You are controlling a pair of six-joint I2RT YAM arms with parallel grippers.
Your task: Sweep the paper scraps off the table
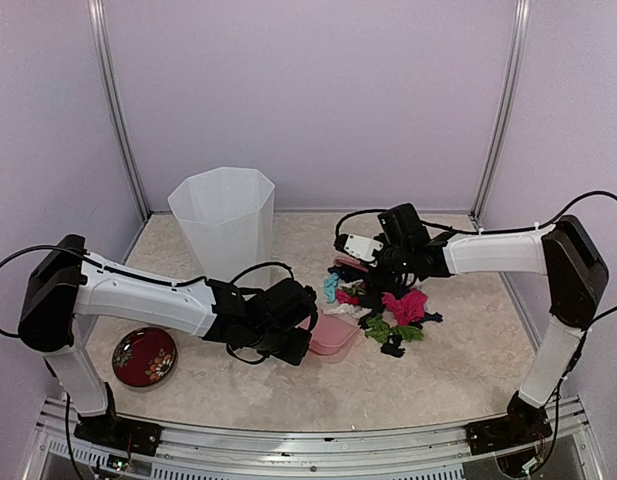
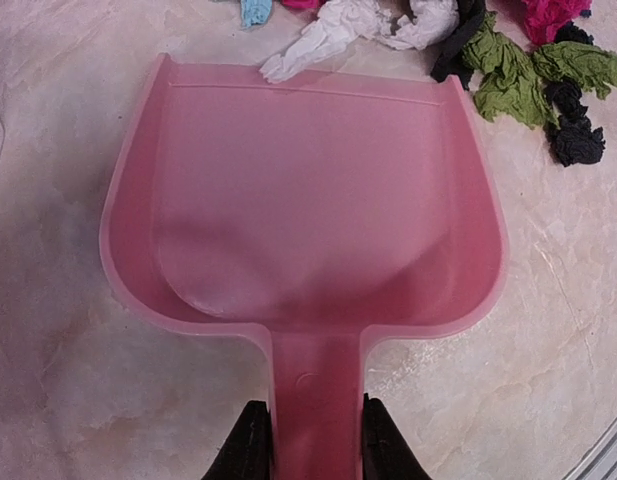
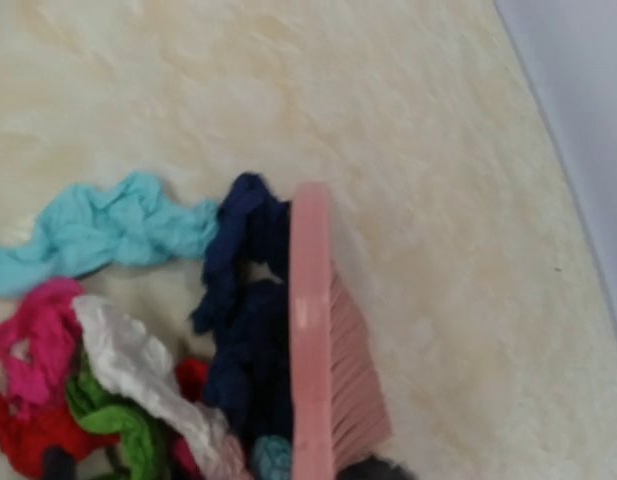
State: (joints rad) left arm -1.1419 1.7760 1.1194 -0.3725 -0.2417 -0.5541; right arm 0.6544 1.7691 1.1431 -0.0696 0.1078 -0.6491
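Clamped left gripper (image 2: 316,452) on pink dustpan (image 2: 308,200) handle, rested flat on table (image 1: 458,350), clenched right gripper (image 1: 376,264) around pink brush (image 3: 313,340), touched paper scraps (image 3: 138,330).

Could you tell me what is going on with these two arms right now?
The left gripper holds the pink dustpan by its handle, flat on the table, its open lip against the pile of paper scraps. The right gripper holds the pink brush at the pile's far side, beside the navy bits. The dustpan is empty, so the scraps are not yet swept in.
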